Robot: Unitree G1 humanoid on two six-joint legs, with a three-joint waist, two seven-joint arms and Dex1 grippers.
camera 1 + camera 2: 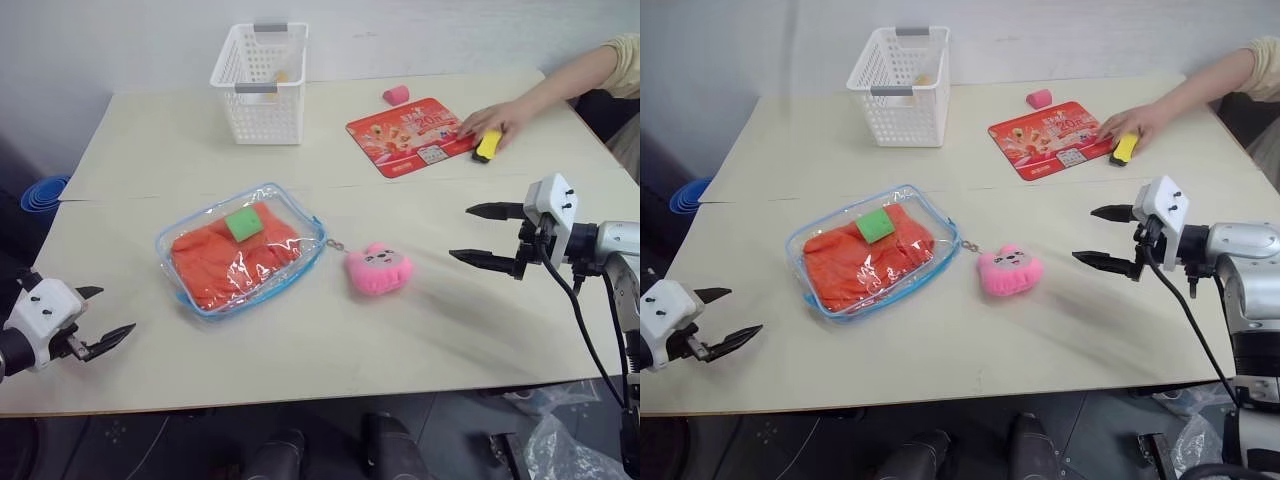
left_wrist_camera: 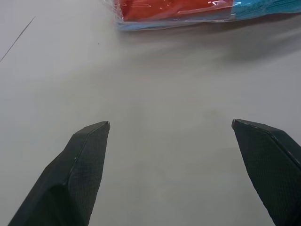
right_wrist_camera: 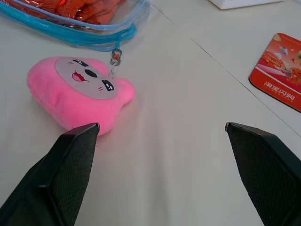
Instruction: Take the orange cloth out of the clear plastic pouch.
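Two claws wide, cloth inside the pouch

Two claws hang over the tabletop (image 1: 300, 360) with fingers spread wide and nothing between them. The left claw (image 1: 100, 318) sits at the near left edge, apart from the pouch (image 1: 240, 250), whose blue-edged near side shows at the far end of the left wrist view. The right claw (image 1: 485, 236) hovers at the right, pointing left toward the plush (image 1: 379, 268), well short of it.

The pouch lies flat, left of centre, and the cloth (image 1: 225, 262) fills most of it, wrinkled under the clear plastic. A small green square (image 1: 242, 225) shows at the far part of the pouch; whether it is inside or on top cannot be told. A short chain (image 1: 334, 243) runs from the pouch's right corner to the plush, which lies face up just beside it.

Farther off, a white basket (image 1: 260, 85) stands at the far side. To its right lies a red card (image 1: 410, 135), with a small pink object (image 1: 396, 95) just beyond it. A person's hand (image 1: 495, 122) rests at the card's right edge, touching a yellow object (image 1: 488, 146).
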